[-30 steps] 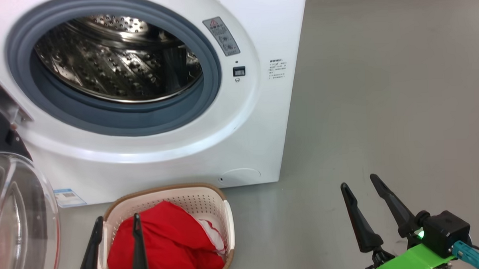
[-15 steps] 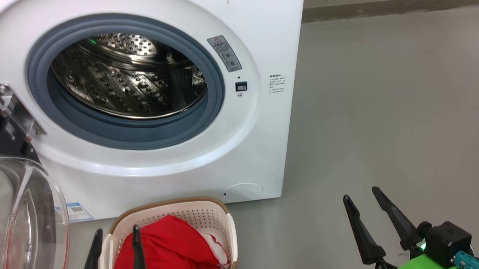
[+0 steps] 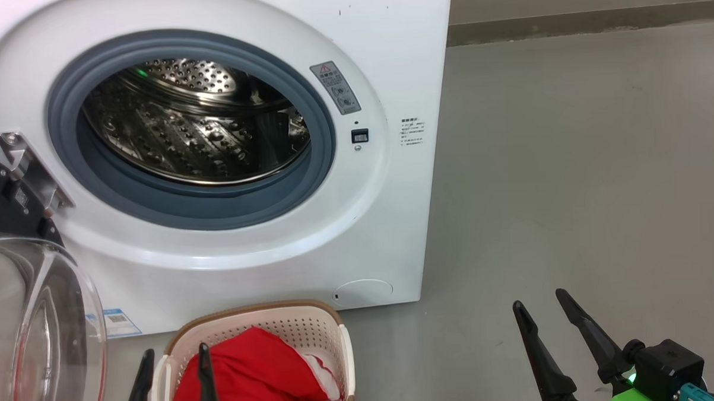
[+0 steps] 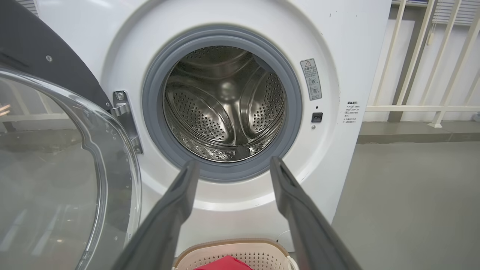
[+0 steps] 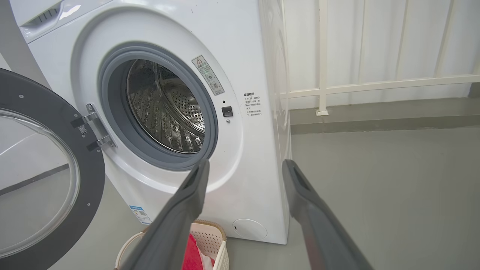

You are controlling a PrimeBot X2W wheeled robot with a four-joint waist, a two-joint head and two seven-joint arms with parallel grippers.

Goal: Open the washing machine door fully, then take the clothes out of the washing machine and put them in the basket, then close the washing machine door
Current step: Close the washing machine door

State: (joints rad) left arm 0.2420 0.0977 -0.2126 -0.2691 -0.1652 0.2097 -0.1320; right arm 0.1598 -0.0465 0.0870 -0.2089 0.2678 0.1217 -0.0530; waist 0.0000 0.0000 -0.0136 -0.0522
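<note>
The white washing machine (image 3: 387, 57) (image 4: 356, 56) (image 5: 240, 45) stands with its steel drum (image 3: 194, 129) (image 4: 225, 108) bare inside. Its door (image 3: 35, 330) (image 4: 56, 180) (image 5: 45, 187) hangs wide open at the left on a metal hinge. Red clothes (image 3: 250, 376) (image 4: 223, 263) (image 5: 192, 255) fill the cream basket (image 3: 290, 321) (image 4: 232, 251) (image 5: 210, 234) on the floor below the opening. My left gripper (image 3: 174, 364) (image 4: 232, 165) is open over the basket's near left side, nothing between its fingers. Off to the right over bare floor, my right gripper (image 3: 542, 304) (image 5: 245, 165) is open and holds nothing.
Grey floor (image 3: 569, 157) stretches to the right of the machine. A wall base (image 3: 588, 20) runs along the back, with white railings (image 5: 322, 56) behind it. A round flap (image 3: 363, 292) sits low on the machine's front.
The head camera has tilted up, so the machine and basket sit lower in the picture. Both grippers stay open; the red clothes lie in the basket as before.
</note>
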